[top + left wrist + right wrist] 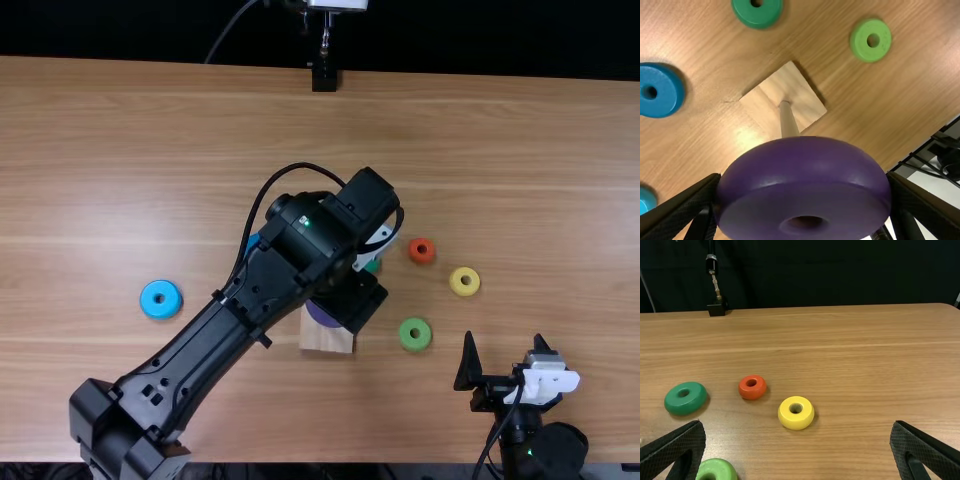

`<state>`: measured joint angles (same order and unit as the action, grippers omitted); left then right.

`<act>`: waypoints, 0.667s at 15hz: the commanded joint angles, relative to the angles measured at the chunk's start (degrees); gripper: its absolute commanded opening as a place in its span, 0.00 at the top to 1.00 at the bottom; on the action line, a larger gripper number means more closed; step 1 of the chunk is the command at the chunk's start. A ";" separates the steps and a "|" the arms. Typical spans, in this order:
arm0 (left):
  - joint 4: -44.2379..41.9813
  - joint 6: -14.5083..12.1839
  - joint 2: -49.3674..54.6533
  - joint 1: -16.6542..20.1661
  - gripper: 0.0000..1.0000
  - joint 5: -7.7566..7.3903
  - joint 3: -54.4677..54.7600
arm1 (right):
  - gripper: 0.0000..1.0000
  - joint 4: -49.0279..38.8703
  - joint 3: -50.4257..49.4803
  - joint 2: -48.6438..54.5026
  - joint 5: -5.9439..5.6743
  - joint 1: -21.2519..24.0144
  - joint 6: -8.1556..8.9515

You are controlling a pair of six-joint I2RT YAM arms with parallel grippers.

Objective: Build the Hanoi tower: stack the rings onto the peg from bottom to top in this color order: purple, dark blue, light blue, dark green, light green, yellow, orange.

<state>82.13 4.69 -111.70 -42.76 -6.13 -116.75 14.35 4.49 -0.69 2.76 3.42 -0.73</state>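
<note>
"Step in hand?"

"Judged as first of seven: fitting purple ring [805, 160] onto peg [787, 120]. Noted: bare shaft over its visible length, no ring down on wooden base [805, 105]."

"Condition of left hand [802, 187]?"

"Grasping purple ring, one finger at each side. Positioned above wooden base. Contact between ring and peg tip: not determinable."

"And of right hand [504, 337]?"

"Released. Fingers spread, nothing between them, well apart from peg."

"Location of other stock?"

"All on counter [500, 150]. Dark blue ring [670, 90]: to left of left hand, near wooden base. Light blue ring [147, 300]: farther out on same side. Dark green ring [685, 402]: just beyond left hand. Light green ring [415, 343]: between left hand and right hand. Yellow ring [795, 422]: ahead of right hand and a little to its left. Orange ring [755, 392]: past yellow ring, farther from right hand."

"Requirement for next move?"

"Centre hole of purple ring over peg, keep ring level, lower to wooden base, then spread fingers and lift clear. Afterwards, fetch dark blue ring with left hand, as nearer of the two."

"Risks?"

"With hole off centre, possible snagging on peg tip or shifting of wooden base. With early release, possible tilted seating. Recommended: check alignment before lowering."
</note>
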 commanded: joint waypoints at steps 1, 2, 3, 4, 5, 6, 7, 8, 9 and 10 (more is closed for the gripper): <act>-0.49 0.16 -0.89 -0.48 1.00 0.01 -2.78 | 0.00 4.06 -3.88 0.69 -0.13 0.36 0.42; -0.60 0.16 -0.89 -0.30 1.00 0.12 -3.22 | 0.00 4.06 -3.88 0.69 -0.13 0.36 0.42; -0.60 0.16 -0.89 -0.04 1.00 0.22 -3.31 | 0.00 4.06 -3.88 0.69 -0.13 0.36 0.42; -0.60 0.16 -0.89 0.14 1.00 0.22 -3.57 | 0.00 4.06 -3.88 0.69 -0.13 0.36 0.42; -0.60 0.16 -0.89 0.14 1.00 0.22 -3.66 | 0.00 4.06 -3.88 0.69 -0.13 0.36 0.42; -0.60 0.16 -0.89 0.22 1.00 0.22 -3.66 | 0.00 4.06 -3.88 0.69 -0.13 0.36 0.42; -0.60 0.16 -0.98 0.31 1.00 0.12 -3.66 | 0.00 4.06 -3.88 0.69 -0.13 0.36 0.42; -0.60 0.06 -0.98 0.31 1.00 0.22 -3.57 | 0.00 4.06 -3.88 0.69 -0.13 0.36 0.42; -0.71 0.06 -1.06 0.31 1.00 0.12 -3.40 | 0.00 4.06 -3.88 0.69 -0.13 0.36 0.42; -0.71 0.06 -1.06 0.40 1.00 0.22 -3.22 | 0.00 4.06 -3.88 0.69 -0.13 0.36 0.52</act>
<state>81.49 4.71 -111.74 -42.72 -6.15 -117.80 14.35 4.49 -0.69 2.76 3.42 -0.73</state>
